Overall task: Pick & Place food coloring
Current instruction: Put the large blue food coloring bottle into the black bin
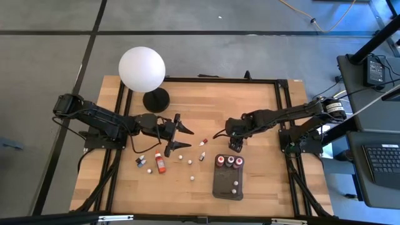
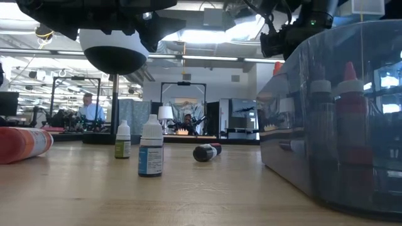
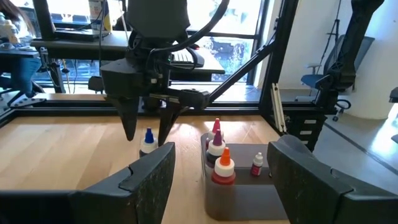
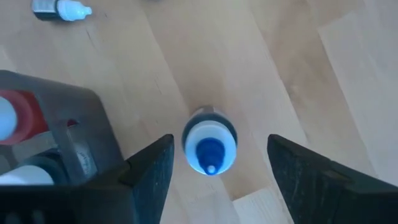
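Note:
The food coloring is a set of tiny dropper bottles. Three stand at the far end of the dark grey tray. Several more are scattered over the wooden table, among them a red one lying flat. One blue-capped bottle stands upright on the table next to the tray's far end. My right gripper points down over it, open, with a finger on either side and a clear gap to each. My left gripper hovers level near the table's middle, open and holding nothing.
A white globe lamp on a black base stands at the far left of the table. A small bottle lies on its side near the tray. Black frame rails run along the table's edges. Bare wood lies toward the near edge.

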You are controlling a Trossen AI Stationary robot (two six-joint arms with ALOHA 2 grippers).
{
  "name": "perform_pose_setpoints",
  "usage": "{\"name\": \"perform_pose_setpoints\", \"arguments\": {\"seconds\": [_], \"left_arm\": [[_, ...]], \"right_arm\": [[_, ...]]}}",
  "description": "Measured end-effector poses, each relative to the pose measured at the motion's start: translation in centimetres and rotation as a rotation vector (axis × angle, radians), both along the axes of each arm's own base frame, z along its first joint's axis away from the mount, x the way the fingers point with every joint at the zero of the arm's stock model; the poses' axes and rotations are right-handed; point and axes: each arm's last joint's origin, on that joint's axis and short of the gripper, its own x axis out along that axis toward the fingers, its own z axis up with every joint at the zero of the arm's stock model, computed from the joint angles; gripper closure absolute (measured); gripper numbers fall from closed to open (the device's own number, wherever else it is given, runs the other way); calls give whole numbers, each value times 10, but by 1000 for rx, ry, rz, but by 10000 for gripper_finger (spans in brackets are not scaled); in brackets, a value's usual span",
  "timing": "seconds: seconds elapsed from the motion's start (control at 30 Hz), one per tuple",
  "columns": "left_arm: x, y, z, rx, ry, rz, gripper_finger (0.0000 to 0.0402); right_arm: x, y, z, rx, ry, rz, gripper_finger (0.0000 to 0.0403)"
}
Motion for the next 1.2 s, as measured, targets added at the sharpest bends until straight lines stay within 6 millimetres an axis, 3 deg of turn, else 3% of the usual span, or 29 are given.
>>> {"name": "perform_pose_setpoints", "arguments": {"seconds": [0.47,0.77,0.97,1.2], "left_arm": [[0,0,-1,1,9,0,151],[0,0,-1,1,11,0,151],[0,0,-2,2,19,0,151],[0,0,-2,2,22,1,151]], "right_arm": [[1,1,0,17,-10,7,144],[9,3,-18,9,51,21,147],[8,3,-15,9,42,21,181],[8,3,-15,8,43,25,248]]}}
